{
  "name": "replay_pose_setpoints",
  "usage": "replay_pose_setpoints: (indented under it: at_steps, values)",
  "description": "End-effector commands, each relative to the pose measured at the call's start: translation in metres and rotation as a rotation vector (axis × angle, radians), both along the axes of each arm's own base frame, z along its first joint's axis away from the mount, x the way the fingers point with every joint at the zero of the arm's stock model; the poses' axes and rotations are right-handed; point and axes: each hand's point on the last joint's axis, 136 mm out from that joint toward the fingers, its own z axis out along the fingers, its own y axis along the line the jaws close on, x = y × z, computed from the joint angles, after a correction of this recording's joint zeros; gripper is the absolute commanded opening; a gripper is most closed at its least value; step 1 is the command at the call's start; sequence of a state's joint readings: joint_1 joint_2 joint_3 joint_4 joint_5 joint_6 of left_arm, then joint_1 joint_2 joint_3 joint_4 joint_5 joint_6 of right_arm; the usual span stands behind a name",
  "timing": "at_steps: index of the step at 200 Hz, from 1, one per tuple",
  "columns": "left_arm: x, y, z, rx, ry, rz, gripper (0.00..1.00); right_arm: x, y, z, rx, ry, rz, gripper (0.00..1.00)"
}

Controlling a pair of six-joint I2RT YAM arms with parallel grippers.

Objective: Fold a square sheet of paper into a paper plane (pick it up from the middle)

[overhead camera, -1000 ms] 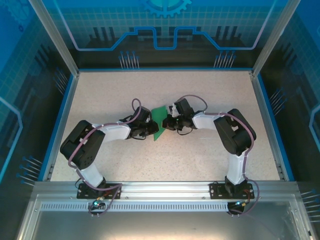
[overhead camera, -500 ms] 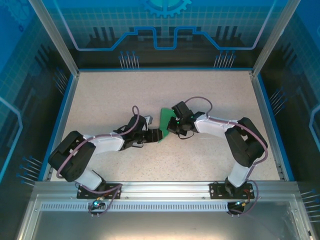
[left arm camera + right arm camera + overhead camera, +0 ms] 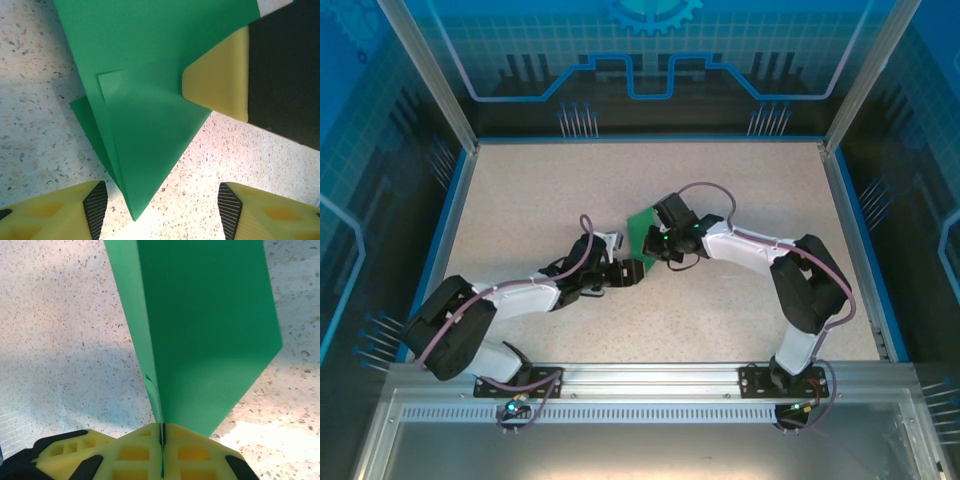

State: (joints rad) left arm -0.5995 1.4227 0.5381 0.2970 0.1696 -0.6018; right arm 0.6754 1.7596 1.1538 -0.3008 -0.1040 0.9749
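1. Near edge: an aluminium rail [image 3: 650, 385] runs left to right and carries the left arm base [image 3: 510, 378] and the right arm base [image 3: 785, 378].

2. Work surface: the desk [image 3: 740, 190] is a pale, speckled, stone-pattern slab, matte, framed by a blue border [image 3: 650, 139].

3. Left hand [image 3: 160, 215]: the two yellow fingers stand well apart and grip nothing. The pointed lower tip of the paper sheet [image 3: 150, 100] lies between them, clear of both. In the overhead view this hand [image 3: 632, 270] reaches in from the left, low over the desk.

4. Right hand [image 3: 161, 440]: the fingers are pressed fully together on the edge of the sheet [image 3: 200, 330], which rises away from them as layered green panels. Overhead, this hand [image 3: 658, 243] sits just right of the sheet [image 3: 640, 232], near the desk centre. The sheet is folded, with overlapping layers and creases.

5. Enclosure: translucent blue walls with printed circuit-style graphics surround the desk. The far wall [image 3: 650, 60] shows a gear motif at top centre. Slanted aluminium posts [image 3: 425, 70] stand at the far corners.
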Motion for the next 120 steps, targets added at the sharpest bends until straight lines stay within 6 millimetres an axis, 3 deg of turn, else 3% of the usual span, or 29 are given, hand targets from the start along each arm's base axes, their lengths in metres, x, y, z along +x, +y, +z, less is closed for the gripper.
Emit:
replay_pose_setpoints:
  at_steps: [1, 26, 77, 98, 120]
  values:
    - [0.001, 0.004, 0.007, 0.000, -0.042, 0.013, 0.63, -0.007, -0.011, 0.012, -0.055, -0.014, -0.012, 0.02]
    - [0.001, 0.004, 0.015, -0.011, -0.066, 0.012, 0.63, -0.011, -0.037, 0.021, -0.118, -0.054, -0.079, 0.02]
    - [0.002, 0.003, 0.030, -0.036, -0.098, 0.013, 0.64, -0.012, -0.080, 0.066, -0.188, -0.186, -0.161, 0.02]
    - [0.003, 0.002, 0.032, -0.040, -0.101, 0.015, 0.64, -0.010, -0.085, 0.067, -0.192, -0.193, -0.174, 0.03]
    - [0.005, 0.001, 0.033, -0.042, -0.101, 0.013, 0.64, -0.006, -0.080, 0.054, -0.184, -0.162, -0.174, 0.02]
